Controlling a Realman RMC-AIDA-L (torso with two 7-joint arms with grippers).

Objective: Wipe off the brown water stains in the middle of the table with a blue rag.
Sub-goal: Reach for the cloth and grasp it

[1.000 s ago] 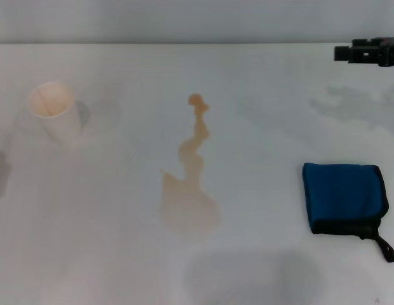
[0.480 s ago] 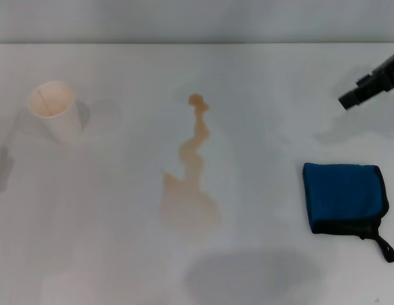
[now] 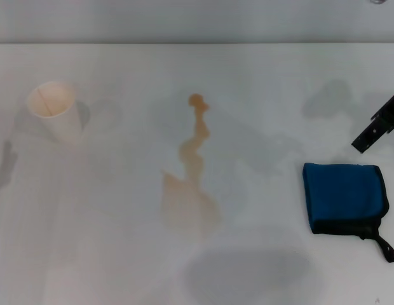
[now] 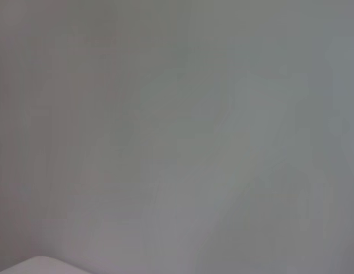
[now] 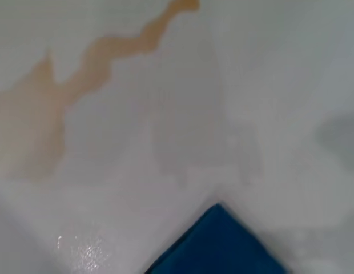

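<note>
The brown water stains (image 3: 189,190) lie in the middle of the white table (image 3: 121,254): a wide blob near me with a thin wavy tail running away. The right wrist view shows them too (image 5: 45,108). The blue rag (image 3: 343,197), folded, with black edging and a loop tag, rests at the right; one of its corners shows in the right wrist view (image 5: 217,245). My right gripper (image 3: 378,127) comes in from the right edge as a dark bar just above and behind the rag, not touching it. The left gripper is out of view.
A white paper cup (image 3: 54,111) stands at the far left of the table. Grey shadows fall on the surface near the front middle and at the back right. The left wrist view shows only a plain grey surface.
My right gripper has come down and toward me along the right edge, from the far back corner to just behind the blue rag. Rag, stains and cup have not moved.
</note>
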